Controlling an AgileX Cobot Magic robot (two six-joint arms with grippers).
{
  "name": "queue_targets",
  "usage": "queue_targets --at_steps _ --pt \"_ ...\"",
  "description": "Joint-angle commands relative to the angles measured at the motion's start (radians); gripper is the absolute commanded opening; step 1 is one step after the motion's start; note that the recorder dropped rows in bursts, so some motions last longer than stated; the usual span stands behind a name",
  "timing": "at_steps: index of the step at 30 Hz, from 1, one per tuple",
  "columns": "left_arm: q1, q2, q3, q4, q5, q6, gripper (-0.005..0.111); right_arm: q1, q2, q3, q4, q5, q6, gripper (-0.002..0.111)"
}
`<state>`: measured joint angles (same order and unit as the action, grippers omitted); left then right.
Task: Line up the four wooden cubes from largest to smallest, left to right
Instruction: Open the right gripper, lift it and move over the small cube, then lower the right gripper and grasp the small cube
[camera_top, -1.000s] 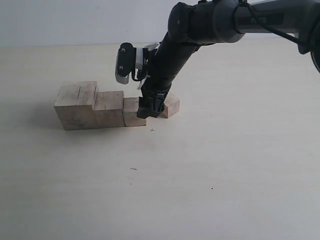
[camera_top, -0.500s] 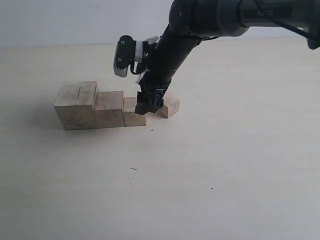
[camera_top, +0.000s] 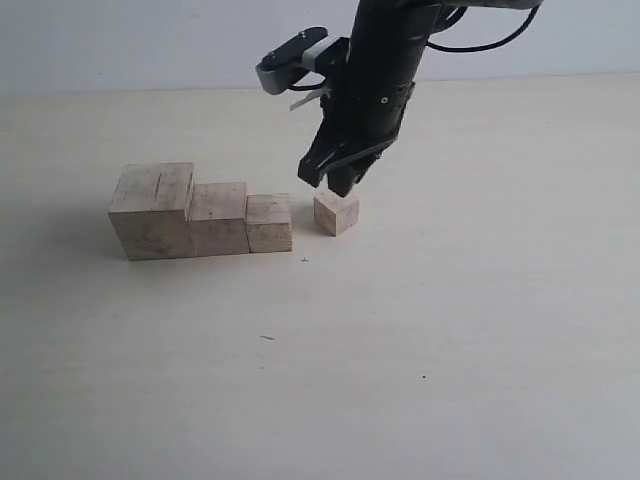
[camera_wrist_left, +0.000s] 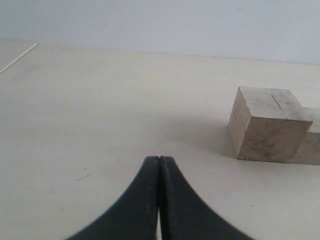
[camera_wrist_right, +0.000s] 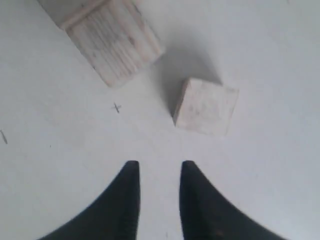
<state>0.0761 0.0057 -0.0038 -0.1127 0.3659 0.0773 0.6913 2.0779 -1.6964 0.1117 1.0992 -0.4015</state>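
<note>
Three of the four wooden cubes touch in a row: the largest cube (camera_top: 150, 210) on the left, the second cube (camera_top: 220, 218), then the third cube (camera_top: 269, 222). The smallest cube (camera_top: 336, 213) sits turned, a small gap to the right of the third. My right gripper (camera_top: 330, 185) hangs just above the smallest cube, open and empty. In the right wrist view my right gripper (camera_wrist_right: 159, 167) shows a narrow gap, with the smallest cube (camera_wrist_right: 206, 106) and third cube (camera_wrist_right: 116, 42) beyond it. My left gripper (camera_wrist_left: 159, 159) is shut and empty, well away from the largest cube (camera_wrist_left: 267, 125).
The cubes rest on a pale wooden table (camera_top: 400, 350). A small cross mark (camera_top: 304, 260) lies just in front of the row. A plain wall (camera_top: 150, 40) runs behind the table.
My right gripper has risen from table level beside the third cube and moved right, over the smallest cube. Its jaws have narrowed. The cubes stay where they were.
</note>
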Motion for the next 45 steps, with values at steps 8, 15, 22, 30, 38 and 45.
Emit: queue_targets --at_steps 8,15,22,30,38,45 --pt "-0.006 -0.006 0.004 0.001 -0.011 -0.004 0.000 -0.008 -0.017 0.047 -0.059 -0.103 0.097 0.000" --pt "-0.006 -0.006 0.004 0.001 -0.011 -0.004 0.000 -0.008 0.041 0.066 -0.059 -0.160 0.097 0.005" --pt "-0.006 -0.006 0.004 0.001 -0.011 -0.004 0.000 -0.008 0.052 0.066 -0.006 -0.178 0.097 0.042" --pt "-0.006 -0.006 0.004 0.001 -0.011 -0.004 0.000 -0.008 0.052 0.066 -0.026 -0.199 0.097 0.057" --pt "-0.006 -0.006 0.004 0.001 -0.011 -0.004 0.000 -0.008 0.052 0.066 -0.048 -0.240 0.099 0.064" --pt "-0.006 -0.006 0.004 0.001 -0.011 -0.004 0.000 -0.008 0.056 0.066 -0.066 -0.267 0.141 0.064"
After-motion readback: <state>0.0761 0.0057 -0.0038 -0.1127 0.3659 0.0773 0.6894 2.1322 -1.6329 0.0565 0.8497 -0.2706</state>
